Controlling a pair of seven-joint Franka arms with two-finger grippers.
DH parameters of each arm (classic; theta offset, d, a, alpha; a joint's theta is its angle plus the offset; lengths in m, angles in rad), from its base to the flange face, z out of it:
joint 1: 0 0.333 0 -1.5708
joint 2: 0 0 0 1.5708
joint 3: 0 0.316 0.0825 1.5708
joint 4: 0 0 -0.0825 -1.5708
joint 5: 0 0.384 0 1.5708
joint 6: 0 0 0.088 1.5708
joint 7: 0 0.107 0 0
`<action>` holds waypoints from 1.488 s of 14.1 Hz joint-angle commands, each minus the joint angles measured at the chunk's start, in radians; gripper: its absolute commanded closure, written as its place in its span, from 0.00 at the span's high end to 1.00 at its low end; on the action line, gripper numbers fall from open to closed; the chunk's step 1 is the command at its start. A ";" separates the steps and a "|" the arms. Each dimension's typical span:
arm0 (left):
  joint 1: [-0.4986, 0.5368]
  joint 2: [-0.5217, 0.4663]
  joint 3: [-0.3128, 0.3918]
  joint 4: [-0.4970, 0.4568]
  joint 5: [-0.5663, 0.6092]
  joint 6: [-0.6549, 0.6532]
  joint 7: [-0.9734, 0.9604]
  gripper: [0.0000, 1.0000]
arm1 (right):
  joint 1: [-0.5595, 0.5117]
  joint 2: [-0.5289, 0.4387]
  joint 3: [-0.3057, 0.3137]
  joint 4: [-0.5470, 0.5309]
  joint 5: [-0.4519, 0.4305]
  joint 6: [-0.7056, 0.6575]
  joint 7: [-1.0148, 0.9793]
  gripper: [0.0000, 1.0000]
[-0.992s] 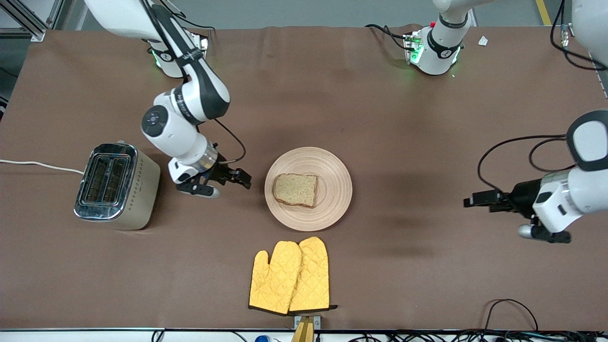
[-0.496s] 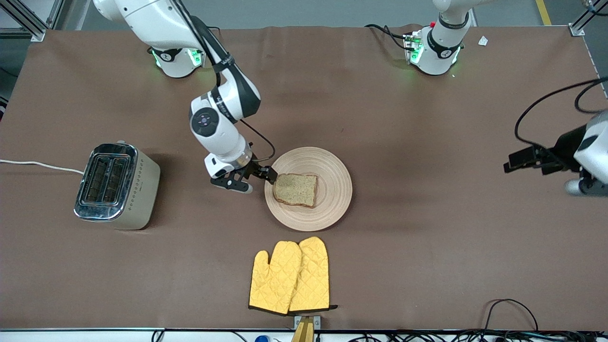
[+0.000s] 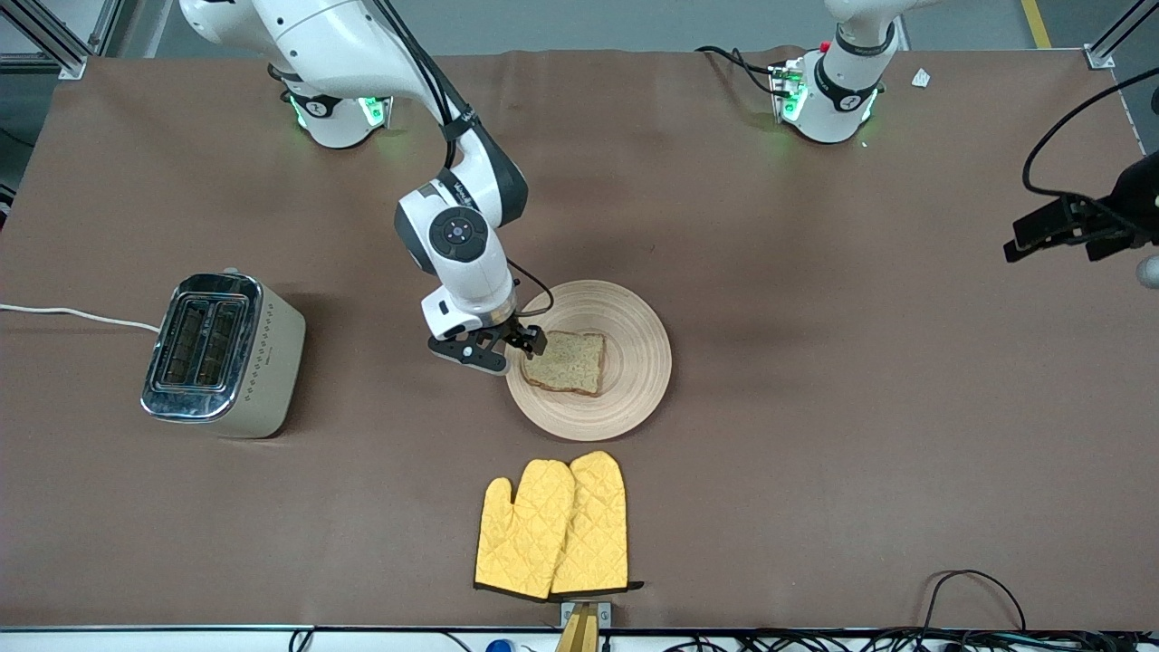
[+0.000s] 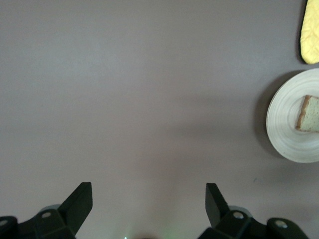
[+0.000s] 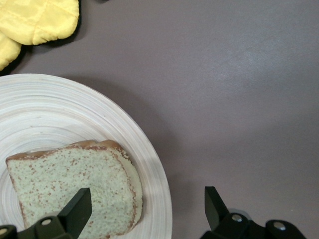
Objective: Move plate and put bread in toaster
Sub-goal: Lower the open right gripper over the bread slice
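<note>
The pale wooden plate lies mid-table with the slice of seeded bread on it. My right gripper is open and low over the plate's rim on the side toward the toaster. In the right wrist view its gripper straddles the bread's edge and the plate's rim: one finger is over the bread, the other over bare table. The cream and chrome toaster stands at the right arm's end. My left gripper is open, empty and high over the left arm's end of the table; it also shows in the left wrist view.
Two yellow oven mitts lie nearer to the front camera than the plate. They also show in the right wrist view. The toaster's white cord runs off the table's end. The left wrist view shows the plate and bread far off.
My right gripper has moved from just short of the plate to its rim at the bread. My left arm has drawn away toward its end of the table and toward the bases.
</note>
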 commanded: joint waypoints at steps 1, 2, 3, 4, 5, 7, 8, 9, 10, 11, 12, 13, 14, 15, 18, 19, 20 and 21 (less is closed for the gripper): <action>-0.133 -0.115 0.116 -0.099 0.020 -0.021 0.008 1.00 | 0.035 0.037 -0.016 0.029 -0.042 -0.007 0.077 1.00; -0.172 -0.151 0.153 -0.136 0.020 -0.020 0.008 1.00 | 0.039 0.042 -0.016 0.029 -0.044 -0.002 0.095 0.99; -0.201 -0.175 0.180 -0.165 0.018 -0.015 0.008 1.00 | 0.053 0.057 -0.018 0.032 -0.046 -0.001 0.123 0.99; -0.221 -0.192 0.197 -0.182 0.020 -0.010 0.008 1.00 | 0.059 0.068 -0.018 0.055 -0.056 -0.002 0.149 0.98; -0.247 -0.211 0.214 -0.202 0.020 -0.001 0.008 1.00 | 0.059 0.073 -0.018 0.067 -0.067 -0.007 0.168 0.97; -0.299 -0.269 0.256 -0.280 0.020 0.063 0.009 1.00 | 0.061 0.073 -0.018 0.072 -0.075 -0.016 0.177 0.96; -0.315 -0.292 0.265 -0.316 0.020 0.091 0.009 1.00 | 0.061 0.073 -0.018 0.078 -0.078 -0.028 0.177 0.95; -0.318 -0.297 0.265 -0.322 0.020 0.092 0.009 1.00 | 0.062 0.074 -0.018 0.084 -0.078 -0.034 0.178 0.91; -0.316 -0.295 0.265 -0.321 0.020 0.092 0.009 1.00 | 0.062 0.077 -0.018 0.085 -0.078 -0.033 0.178 0.89; -0.313 -0.289 0.264 -0.316 0.020 0.092 0.009 1.00 | 0.062 0.085 -0.018 0.090 -0.085 -0.034 0.178 0.84; -0.309 -0.287 0.264 -0.310 0.020 0.091 0.009 1.00 | 0.062 0.089 -0.016 0.095 -0.093 -0.034 0.180 0.83; -0.307 -0.283 0.264 -0.301 0.020 0.091 0.011 1.00 | 0.066 0.093 -0.018 0.101 -0.095 -0.036 0.180 0.79; -0.305 -0.260 0.264 -0.284 0.020 0.089 0.017 1.00 | 0.067 0.094 -0.016 0.104 -0.095 -0.036 0.180 0.78; -0.305 -0.248 0.264 -0.264 0.021 0.086 0.023 1.00 | 0.067 0.094 -0.016 0.104 -0.095 -0.036 0.180 0.75; -0.305 -0.234 0.264 -0.253 0.023 0.086 0.025 1.00 | 0.069 0.100 -0.018 0.107 -0.101 -0.036 0.192 0.69; -0.305 -0.226 0.264 -0.244 0.023 0.085 0.025 1.00 | 0.069 0.102 -0.016 0.107 -0.101 -0.034 0.194 0.67; -0.307 -0.212 0.265 -0.230 0.023 0.085 0.025 1.00 | 0.069 0.106 -0.016 0.107 -0.102 -0.034 0.195 0.67; -0.305 -0.208 0.264 -0.222 0.023 0.085 0.025 1.00 | 0.069 0.111 -0.016 0.109 -0.102 -0.033 0.195 0.65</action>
